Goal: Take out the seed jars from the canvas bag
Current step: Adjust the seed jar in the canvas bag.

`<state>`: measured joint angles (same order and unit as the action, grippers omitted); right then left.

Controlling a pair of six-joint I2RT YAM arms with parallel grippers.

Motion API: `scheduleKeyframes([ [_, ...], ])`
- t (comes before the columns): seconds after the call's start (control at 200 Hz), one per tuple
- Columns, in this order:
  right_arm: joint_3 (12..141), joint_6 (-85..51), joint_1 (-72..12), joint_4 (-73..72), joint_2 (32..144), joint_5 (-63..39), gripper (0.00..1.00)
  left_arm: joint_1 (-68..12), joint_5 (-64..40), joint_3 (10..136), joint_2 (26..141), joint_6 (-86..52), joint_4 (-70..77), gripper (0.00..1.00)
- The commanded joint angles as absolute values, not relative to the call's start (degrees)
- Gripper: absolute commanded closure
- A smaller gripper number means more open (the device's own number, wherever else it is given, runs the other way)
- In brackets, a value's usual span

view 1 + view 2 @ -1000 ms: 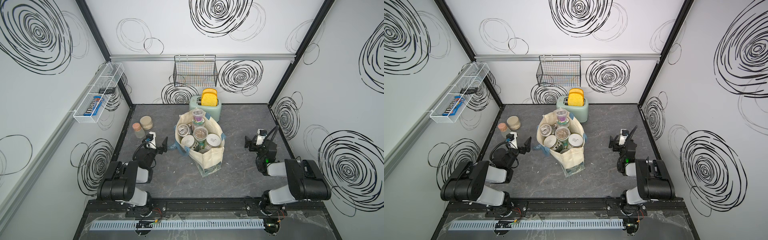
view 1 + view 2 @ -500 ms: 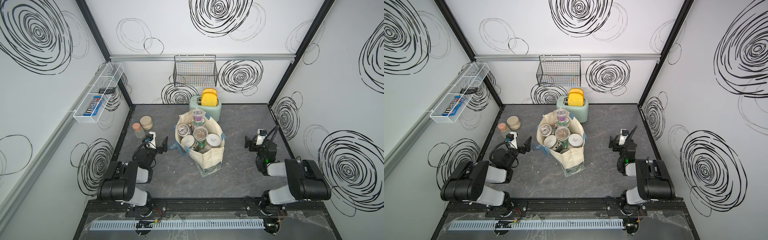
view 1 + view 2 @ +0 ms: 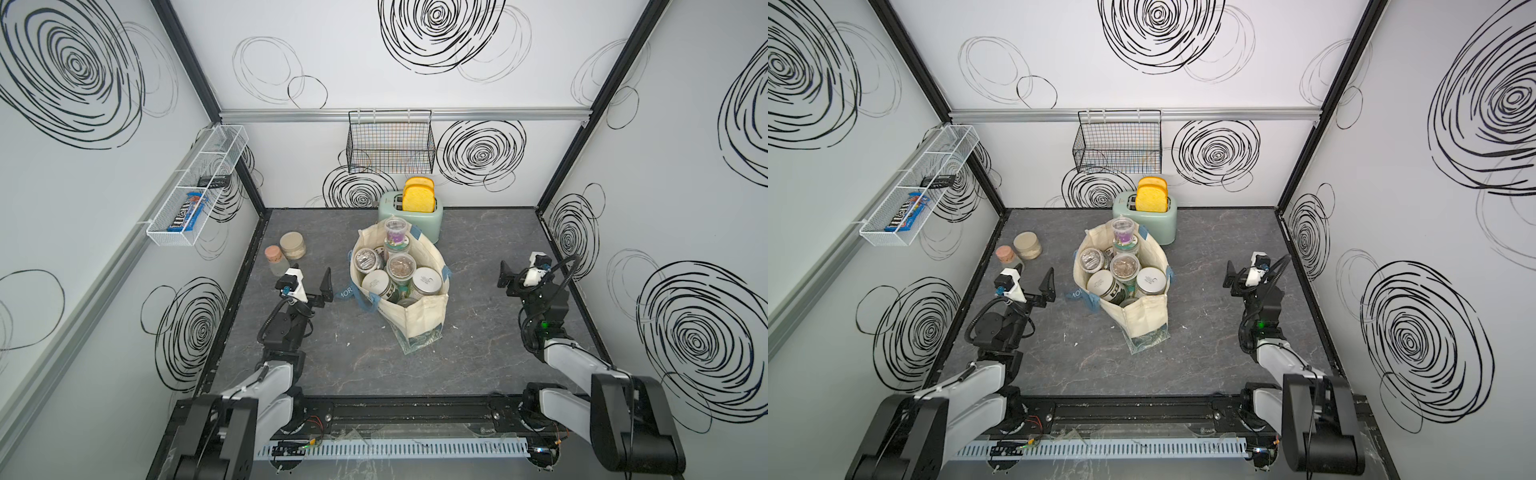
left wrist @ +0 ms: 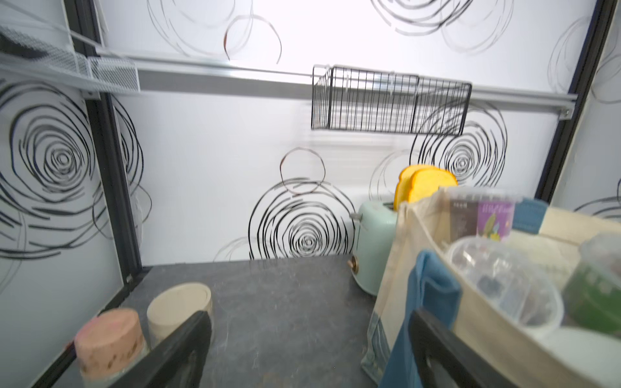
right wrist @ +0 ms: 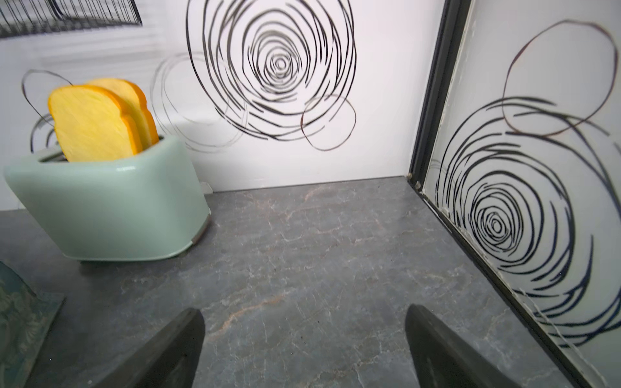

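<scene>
Only my grippers have shifted, rising since a second ago. My left gripper (image 3: 311,279) hangs spread wide and empty at the bag's 9 o'clock. My right gripper (image 3: 519,270) is also wide and empty, well off at 3 o'clock. The canvas bag (image 3: 419,316) stands mid-table (image 3: 478,332) with the seed jars (image 3: 401,266) packed inside. The toaster (image 3: 415,218) is just beyond it at 12.

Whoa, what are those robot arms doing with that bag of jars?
The job is taking the small clear seed jars out of the cream canvas bag with blue handles. No seed jar is out yet: they sit packed inside. The left gripper is open beside the bag, the right gripper open farther off; neither holds anything.
</scene>
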<state>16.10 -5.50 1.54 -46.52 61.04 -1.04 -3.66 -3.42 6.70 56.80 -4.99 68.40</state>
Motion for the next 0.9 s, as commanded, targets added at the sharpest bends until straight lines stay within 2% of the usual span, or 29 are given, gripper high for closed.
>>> scheduleKeyframes([
  [0.0, 20.3, -9.6, 1.1, -35.9, 55.9, -3.5, 0.03, -5.2, 0.8, 10.0, 53.8, -8.7, 58.0, 0.04],
  [0.145, 25.6, -17.9, 1.1, -25.4, 49.4, -8.5, 0.03, -5.1, -1.8, 19.4, 50.2, -17.8, 40.4, 0.04],
  [0.27, 32.3, -24.9, 1.1, -13.9, 44.2, -12.7, 0.03, -5.2, -9.2, 28.3, 48.3, -23.6, 25.6, 0.04],
  [0.4, 37.2, -30.5, 2.1, -3.3, 40.8, -11.3, 0.03, -5.1, -14.2, 38.4, 45.9, -30.4, 6.7, 0.04],
  [0.465, 38.5, -33.6, 3.5, -4.0, 40.4, -17.0, 0.03, -5.2, -18.0, 44.1, 45.4, -28.5, -3.3, 0.04],
  [0.555, 45.2, -33.8, 2.9, -3.0, 45.9, -25.6, 0.03, -5.1, -26.4, 45.6, 43.2, -26.3, -4.2, 0.04],
  [0.62, 51.1, -32.7, -1.0, 0.8, 51.5, -26.5, 0.03, -4.4, -27.6, 45.2, 40.7, -28.4, -3.8, 0.04],
  [0.74, 59.7, -26.2, -15.7, 7.2, 58.7, -15.5, 0.03, -0.6, -24.5, 45.5, 38.3, -35.8, -9.1, 0.04],
  [0.85, 67.0, -23.5, -26.4, 12.7, 66.2, -10.0, 0.03, 5.9, -36.3, 43.9, 40.0, -40.6, -8.9, 0.04],
  [0.895, 69.6, -22.5, -30.4, 14.5, 68.6, -7.5, 0.03, 6.0, -39.0, 43.3, 41.0, -41.7, -10.1, 0.04],
])
